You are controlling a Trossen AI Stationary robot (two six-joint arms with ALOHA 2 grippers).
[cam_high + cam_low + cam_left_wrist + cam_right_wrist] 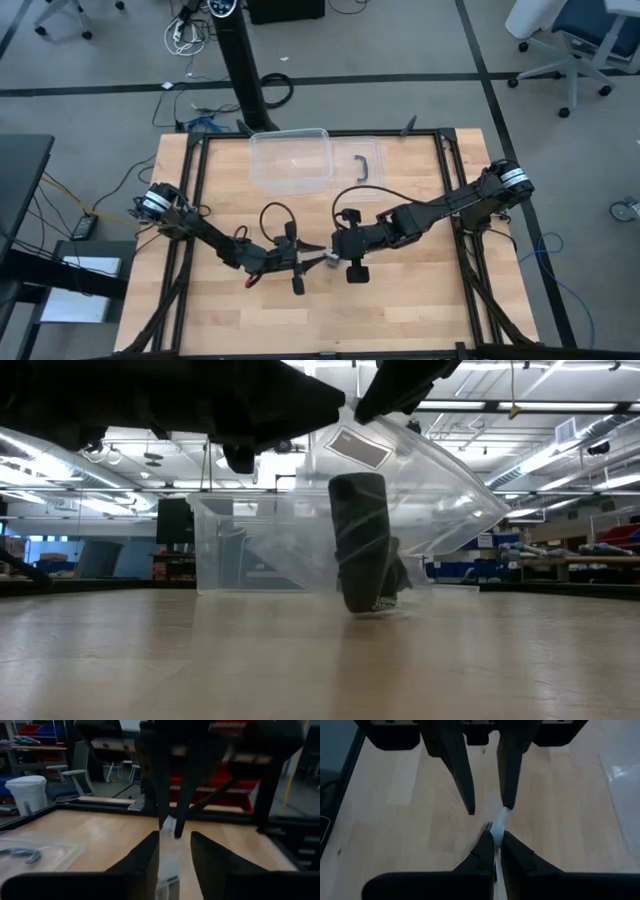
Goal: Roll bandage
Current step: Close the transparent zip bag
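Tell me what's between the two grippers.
Clear plastic bridges the gap: the right gripper pinches it, the left gripper's open fingers flank it. The right wrist view shows this.

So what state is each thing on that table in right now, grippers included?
Left gripper: open, fingers either side of the bag's edge.
Right gripper: shut on the clear plastic bag.
Clear plastic bag: held up by one edge.
Bandage: rolled up, standing on end, apparently inside the bag.
Clear plastic box: open, upright.
Lid: off, lying beside the box.
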